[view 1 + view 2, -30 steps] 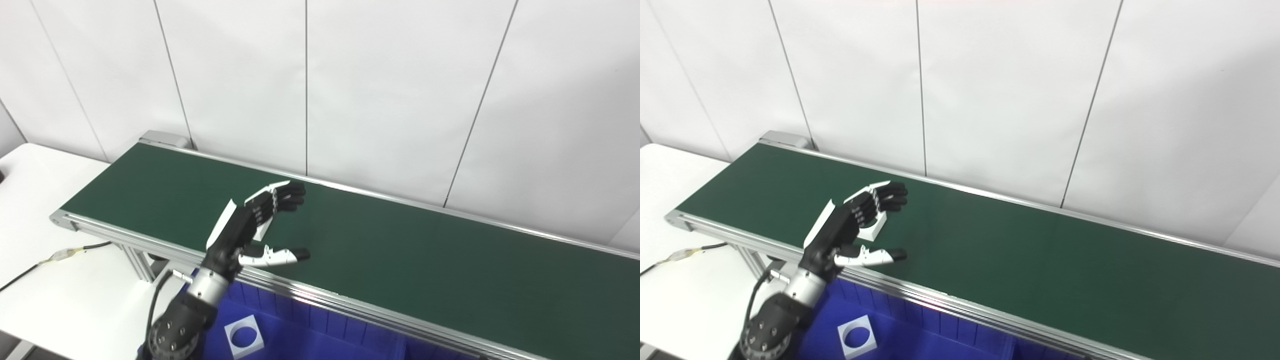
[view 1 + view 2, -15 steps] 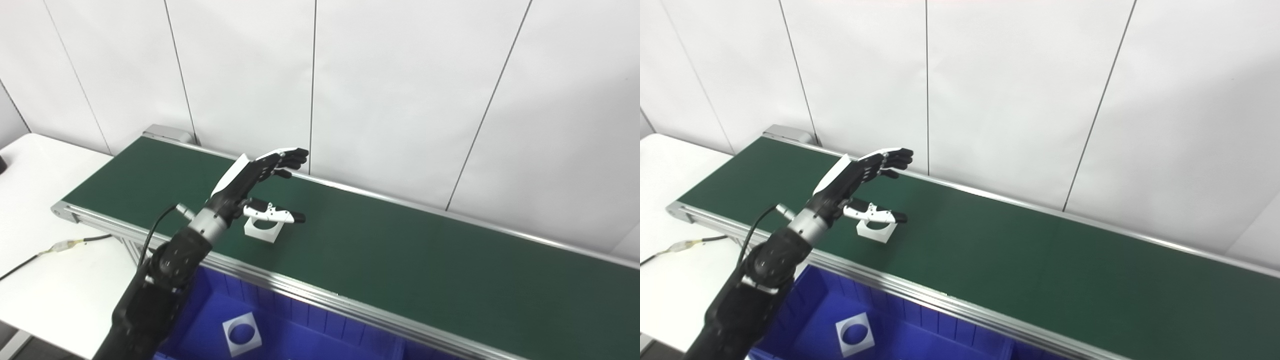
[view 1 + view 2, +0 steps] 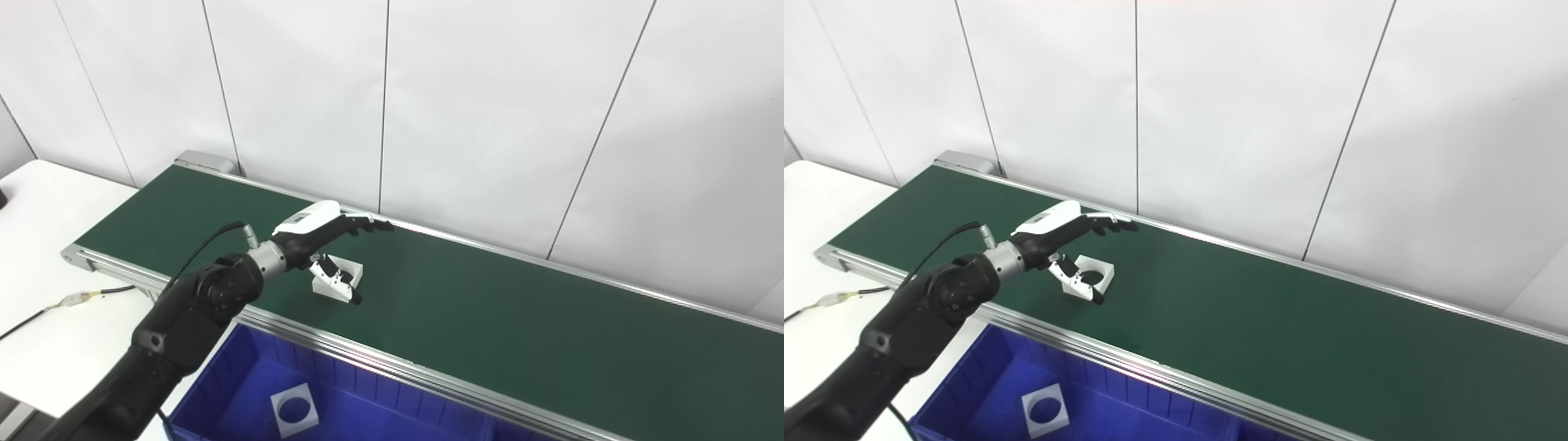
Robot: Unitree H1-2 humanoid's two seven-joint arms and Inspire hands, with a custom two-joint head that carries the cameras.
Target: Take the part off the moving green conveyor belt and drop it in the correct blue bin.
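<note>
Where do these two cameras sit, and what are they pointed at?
Left eye view: on the robot's head, looking down at the green belt; the left hand shows.
Right eye view: beside it, a little to the right; same arm, over the white part.
Both share the belt, part and blue bin.

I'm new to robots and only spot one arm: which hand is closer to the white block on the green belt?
Left. The left hand is open right over the white block, thumb down beside it, holding nothing. The right hand isn't in view.
</note>
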